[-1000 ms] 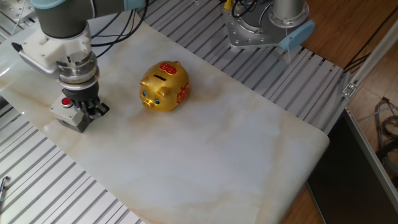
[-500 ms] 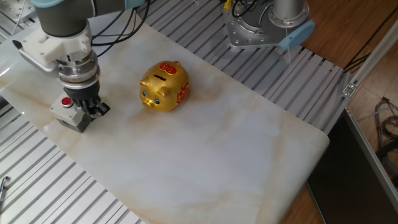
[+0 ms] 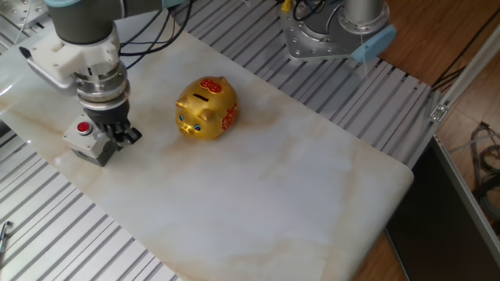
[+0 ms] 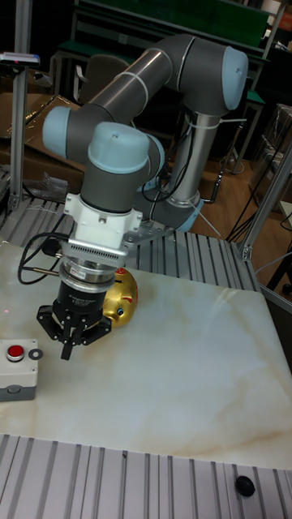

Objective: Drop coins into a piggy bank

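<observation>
jaws look pinched together over the grey box (image 4: 18,371); whether they hold a coin i cannot tell. gripper (image 3: 119,133) has edged right since a second ago, toward the piggy bank (image 3: 206,108) mid-table. likely carrying toward the slot.

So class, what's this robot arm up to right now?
A single robot arm holds its gripper low over the pale table, next to a grey box with a red button. The gold piggy bank stands a little way off, upright, slot on top, with nothing touching it. No coin can be made out in the fingers, and they look closed. No coin is at the slot.
</observation>
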Robot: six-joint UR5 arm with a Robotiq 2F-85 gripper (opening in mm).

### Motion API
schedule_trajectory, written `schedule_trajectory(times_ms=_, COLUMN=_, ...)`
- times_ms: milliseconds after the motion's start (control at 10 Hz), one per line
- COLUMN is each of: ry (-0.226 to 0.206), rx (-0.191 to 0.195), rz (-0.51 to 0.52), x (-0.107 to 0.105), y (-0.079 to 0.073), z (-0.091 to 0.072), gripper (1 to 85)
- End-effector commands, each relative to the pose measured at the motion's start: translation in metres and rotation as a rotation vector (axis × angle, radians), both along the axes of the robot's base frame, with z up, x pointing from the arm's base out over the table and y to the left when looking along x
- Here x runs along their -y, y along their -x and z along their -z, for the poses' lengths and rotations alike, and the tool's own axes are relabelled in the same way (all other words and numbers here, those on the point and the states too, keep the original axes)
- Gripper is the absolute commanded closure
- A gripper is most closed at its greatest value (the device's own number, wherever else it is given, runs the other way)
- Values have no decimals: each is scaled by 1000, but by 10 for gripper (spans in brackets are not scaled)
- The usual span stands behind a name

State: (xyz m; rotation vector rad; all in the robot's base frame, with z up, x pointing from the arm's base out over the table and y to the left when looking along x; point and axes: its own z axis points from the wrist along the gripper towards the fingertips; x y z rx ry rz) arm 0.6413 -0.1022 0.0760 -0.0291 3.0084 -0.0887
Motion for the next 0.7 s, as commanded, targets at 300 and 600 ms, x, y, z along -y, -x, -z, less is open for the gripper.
schedule_trajectory(times_ms=300, ry=49, rx=-18, rz=-14, x=-8, y=6, z=-13, gripper=617)
schedule_trajectory(times_ms=600, ry=86, rx=-13, rz=-42, x=-2, y=4, z=-12, gripper=537)
